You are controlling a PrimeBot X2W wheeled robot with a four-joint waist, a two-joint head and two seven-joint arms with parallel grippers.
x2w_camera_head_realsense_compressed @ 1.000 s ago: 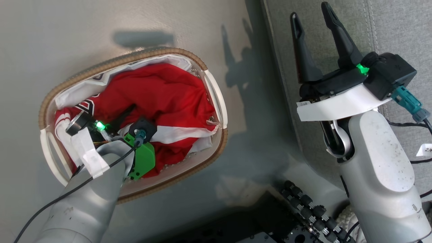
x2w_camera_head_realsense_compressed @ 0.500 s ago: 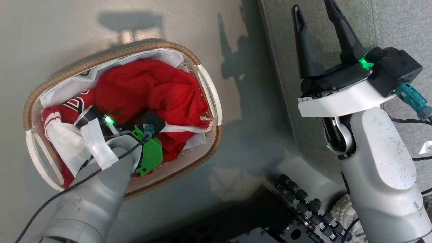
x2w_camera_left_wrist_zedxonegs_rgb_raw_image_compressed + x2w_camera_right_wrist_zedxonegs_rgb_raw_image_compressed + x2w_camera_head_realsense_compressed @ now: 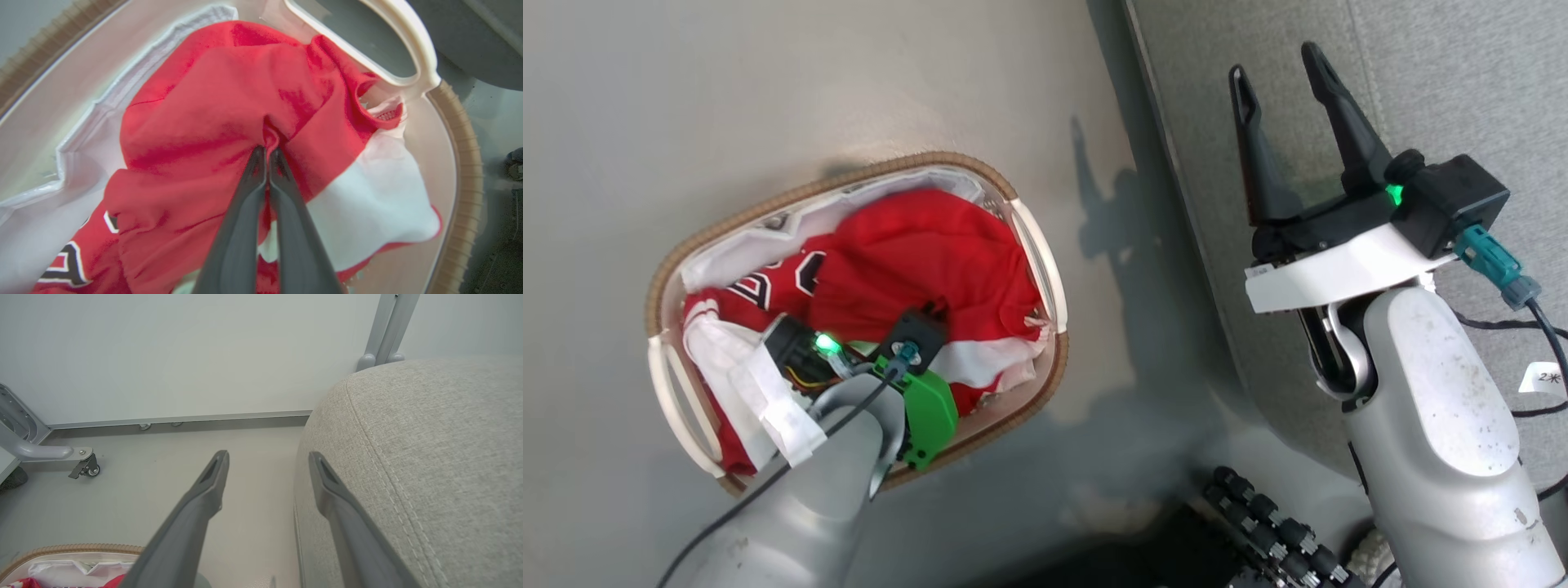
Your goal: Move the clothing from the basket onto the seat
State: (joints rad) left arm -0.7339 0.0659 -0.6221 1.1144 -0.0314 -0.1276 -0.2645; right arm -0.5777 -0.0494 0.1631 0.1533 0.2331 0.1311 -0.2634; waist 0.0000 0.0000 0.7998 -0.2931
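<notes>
The clothing [image 3: 915,253], red with white bands and a black-and-white number, lies bunched in the basket [image 3: 792,198], which stands on the floor at the left. My left gripper [image 3: 267,152] reaches down into the basket and is shut on a pinched fold of the red clothing [image 3: 212,94]. The basket's white handle [image 3: 412,49] lies just beyond the fold. The grey seat [image 3: 1462,82] fills the upper right. My right gripper [image 3: 1276,69] hangs open over the seat's left edge, holding nothing. In the right wrist view the right gripper [image 3: 268,457] straddles the seat's [image 3: 429,437] seam edge.
Bare grey floor [image 3: 768,82] surrounds the basket. A white wall, a caster wheel [image 3: 88,468] on a grey frame and a metal post [image 3: 388,326] stand beyond the seat. My dark base with rollers [image 3: 1258,523] is at the bottom. Cables [image 3: 1543,327] trail over the seat.
My left gripper has gone from open to shut, pinching a fold of the red clothing in the basket. The head camera has shifted. The right gripper stays open.
</notes>
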